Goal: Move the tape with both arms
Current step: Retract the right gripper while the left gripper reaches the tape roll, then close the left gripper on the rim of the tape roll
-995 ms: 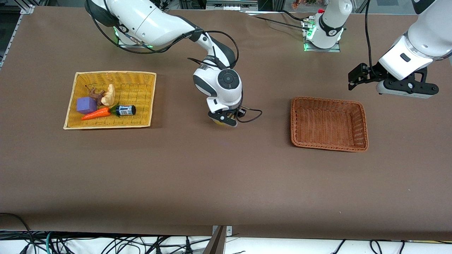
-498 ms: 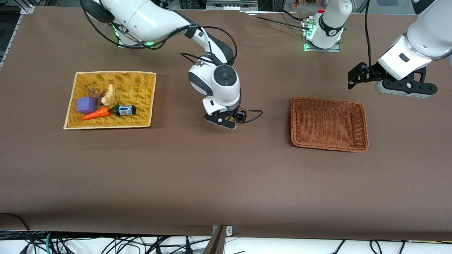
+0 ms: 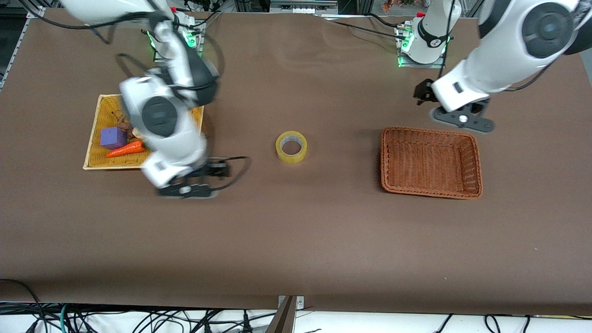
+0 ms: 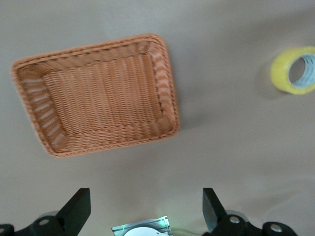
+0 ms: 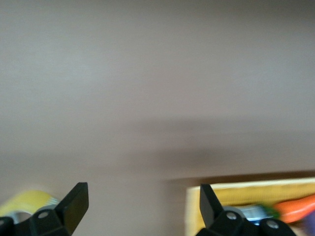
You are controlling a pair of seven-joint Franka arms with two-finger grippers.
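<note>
The tape (image 3: 291,146) is seen lying flat on the brown table (image 3: 296,240) at the centre of the front view, ring hole upward, apart from both grippers, with bare cloth all round it. In the centre-right of that view an orange-brown wicker basket (image 3: 430,162) is shown with nothing inside. In the left part a yellow wicker tray (image 3: 104,159) is partly covered by the right arm; a purple cube (image 3: 113,138) and an orange carrot (image 3: 125,149) are visible in it. The right gripper (image 3: 185,190) is held over the table by the tray's lower corner, its fingers spread wide with nothing between them. The left gripper (image 3: 462,120) is held just above the basket's upper edge, likewise spread wide and holding nothing
</note>
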